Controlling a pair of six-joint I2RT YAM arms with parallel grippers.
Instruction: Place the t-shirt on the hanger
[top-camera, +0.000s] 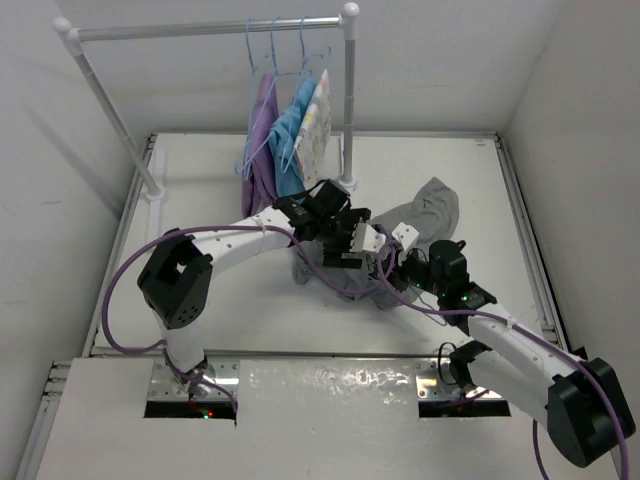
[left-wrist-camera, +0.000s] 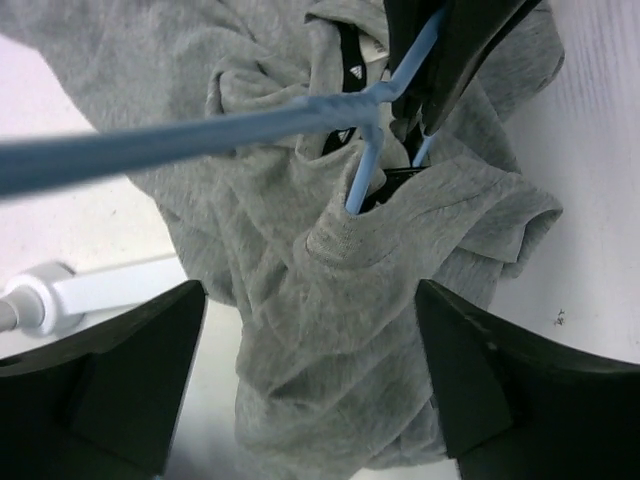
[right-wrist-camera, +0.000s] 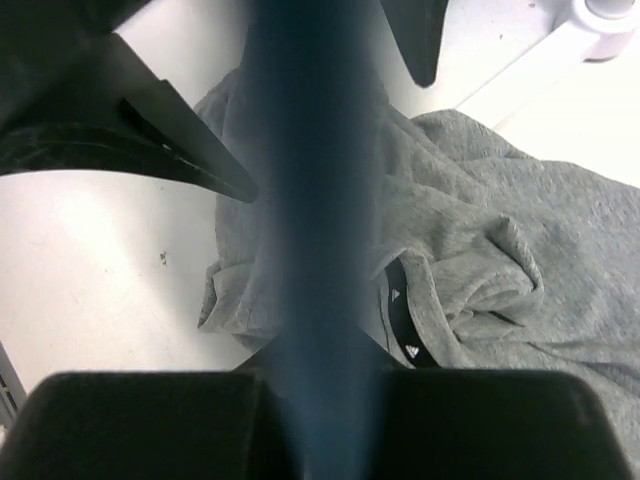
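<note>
Top external view: both grippers meet over the t-shirt (top-camera: 432, 212), which lies crumpled on the table (top-camera: 210, 180), right of centre.
The right gripper (right-wrist-camera: 320, 410) is clamped on the hanger (left-wrist-camera: 200, 135), whose wire dips into a hemmed opening of the t-shirt. The left gripper (left-wrist-camera: 310, 380) hovers above the fabric, jaws wide, holding nothing.

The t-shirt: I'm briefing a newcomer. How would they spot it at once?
Find the white clothes rail at the back. Near its right post lies the t-shirt, crumpled on the table. It alone is grey; the hanging garments are purple, blue, floral.
</note>
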